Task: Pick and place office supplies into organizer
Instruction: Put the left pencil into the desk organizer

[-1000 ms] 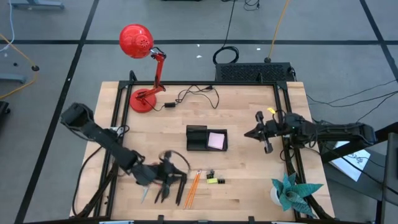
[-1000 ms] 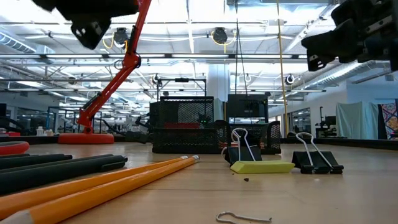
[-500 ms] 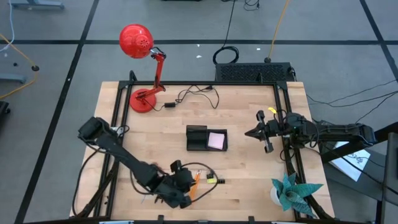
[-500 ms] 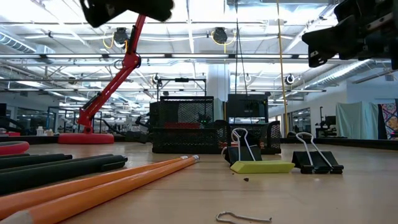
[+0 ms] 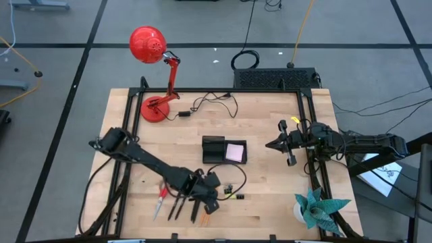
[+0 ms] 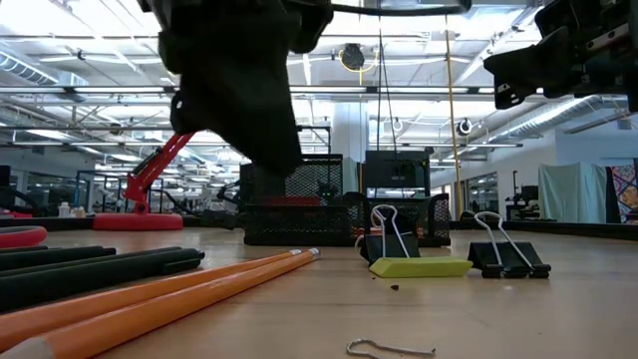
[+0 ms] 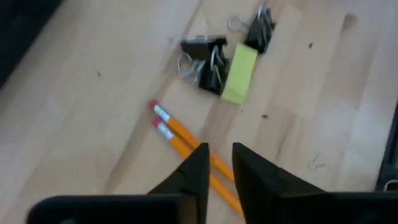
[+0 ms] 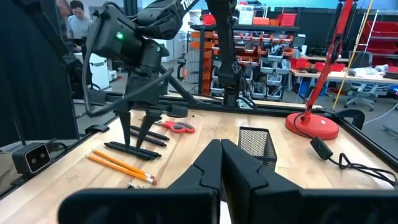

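A small black organizer sits at the middle of the wooden bench. A pale pink sticky-note pad lies in its low flat section; the taller compartment beside it looks dark and I cannot tell what it holds. Toward the front edge lie red-handled scissors, black pens, two orange pencils, black binder clips and a yellow-green piece. The left tool hovers directly over the pencils, its fingers slightly apart and holding nothing. The right tool hangs well apart near the right edge, fingers pressed together, empty.
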Controlling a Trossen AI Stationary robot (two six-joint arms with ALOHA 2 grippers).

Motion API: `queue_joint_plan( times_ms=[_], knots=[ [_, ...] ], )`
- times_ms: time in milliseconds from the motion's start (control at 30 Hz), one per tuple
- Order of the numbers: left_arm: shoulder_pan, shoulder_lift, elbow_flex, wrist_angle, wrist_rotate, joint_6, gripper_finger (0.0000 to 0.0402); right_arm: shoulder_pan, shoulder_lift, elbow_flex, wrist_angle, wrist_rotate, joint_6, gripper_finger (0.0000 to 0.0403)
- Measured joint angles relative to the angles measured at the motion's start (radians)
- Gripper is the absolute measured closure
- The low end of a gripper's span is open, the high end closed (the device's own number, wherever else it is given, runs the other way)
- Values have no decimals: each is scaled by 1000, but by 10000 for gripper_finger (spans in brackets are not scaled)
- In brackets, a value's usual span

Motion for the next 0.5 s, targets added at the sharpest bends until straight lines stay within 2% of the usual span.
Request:
queue_joint_plan(
  times_ms=[267,367,500],
  knots=[
    [23,1,1,9,16,3,214,0,0,0,0,0,1,403],
    [34,13,0,-10,22,-49,194,0,0,0,0,0,12,403],
    [48,22,2,0,38,-64,188,0,1,0,0,0,18,403]
  ],
)
